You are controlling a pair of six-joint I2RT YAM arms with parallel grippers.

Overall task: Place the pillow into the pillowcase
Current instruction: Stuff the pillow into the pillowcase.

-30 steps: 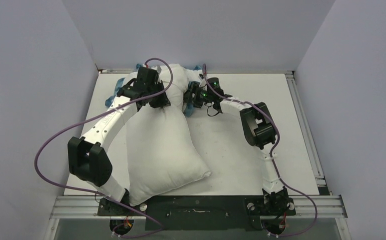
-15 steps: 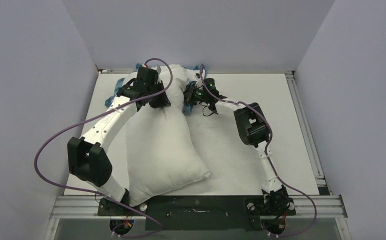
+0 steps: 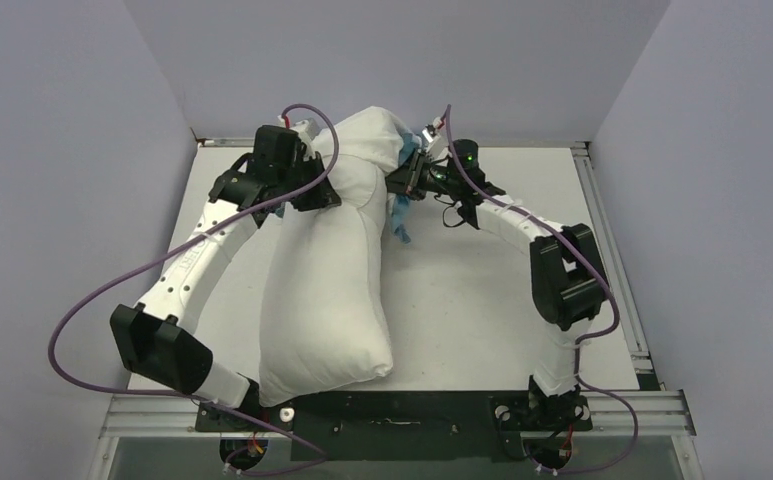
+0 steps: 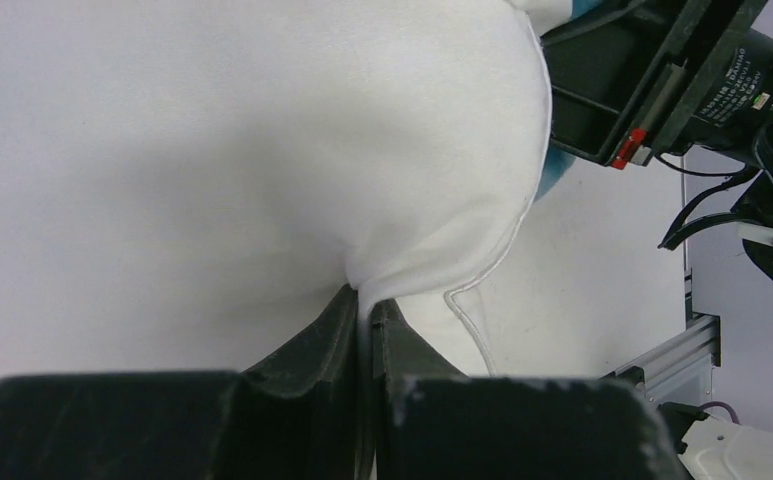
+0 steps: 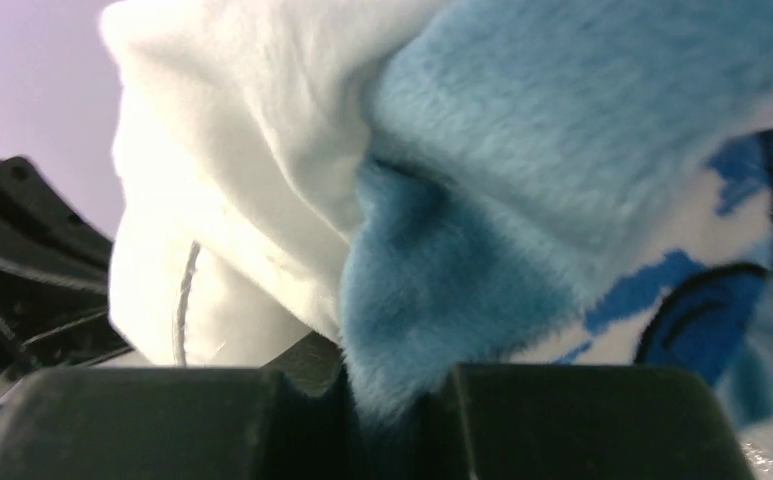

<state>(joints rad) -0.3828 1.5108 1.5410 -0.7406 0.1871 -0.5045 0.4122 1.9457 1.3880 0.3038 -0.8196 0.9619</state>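
Observation:
The plump white pillow lies lengthwise on the table, its far end raised. My left gripper is shut on a pinch of the pillow's white fabric near a piped seam; in the left wrist view the left gripper has its jaws pressed together on that fold. The pillowcase shows only as blue fabric beside the pillow's far right side, one strip hanging down. My right gripper is shut on its fuzzy blue edge, and the right gripper has the white pillow just to its left.
The white tabletop lies between lavender walls, with a metal rail along its right edge and the arms' black base plate at the near edge. Purple cables loop off both arms.
The right gripper shut on the pillowcase's blue edge and rose with it. Both arms lifted the pillow's far end, and the pillow's near end stayed about where it was.

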